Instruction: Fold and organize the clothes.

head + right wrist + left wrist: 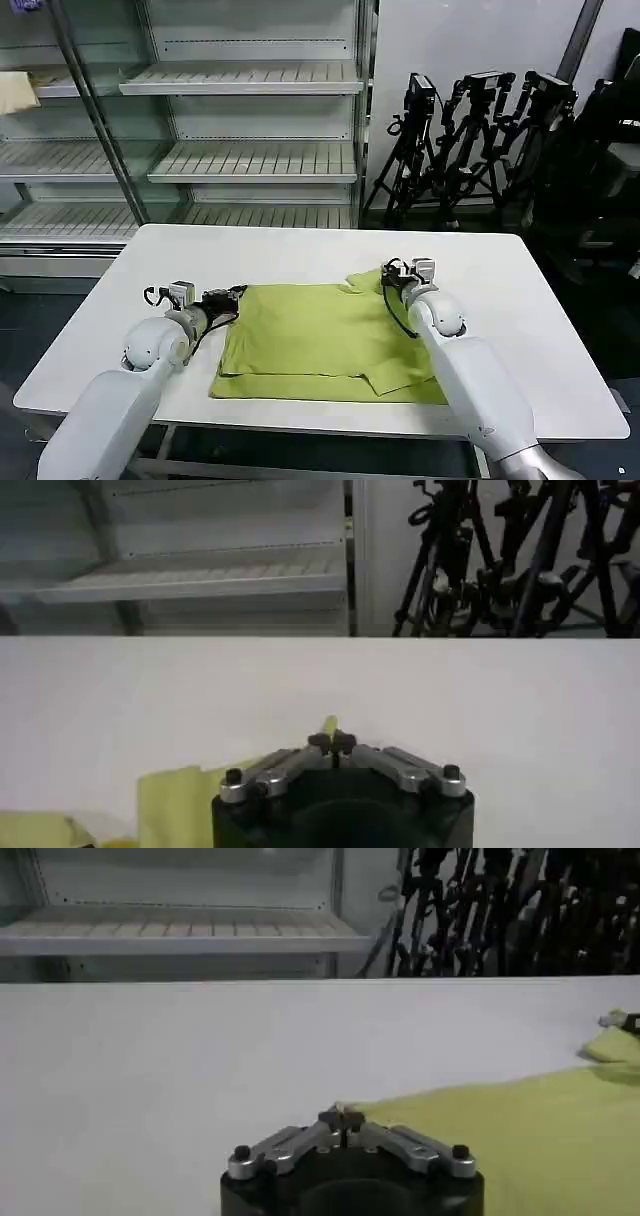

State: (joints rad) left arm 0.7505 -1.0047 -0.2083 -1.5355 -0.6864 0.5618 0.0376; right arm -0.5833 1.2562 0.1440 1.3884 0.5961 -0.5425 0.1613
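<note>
1. Behind the white table (520, 300), empty shelves (250, 160) are lining the wall and black tripods (480, 130) are standing on the right. In the head view the shirt (320, 345) is lying on the table's near half, already folded into a rough rectangle. The left gripper (232, 298) is resting at the shirt's far left corner, and the right gripper (392, 279) is sitting at the far right corner, where the fabric is bunching up a little.

2. In the left wrist view the left gripper (342, 1118) is pressing its tips together on the very corner of the shirt (520, 1138), which is spreading flat away from it across the table (200, 1068).

3. In the right wrist view the right gripper (331, 742) is also closed tight, with a small sliver of the shirt (329, 723) poking up between its tips; more of the yellow cloth is showing beside it.

4. Judging by this, a fold is in hand: both claws are pinching the far edge, ready to carry it. The next move is probably calling for an even lift of both corners, drawn toward the near hem together so the cloth is not skewing or slipping free.
</note>
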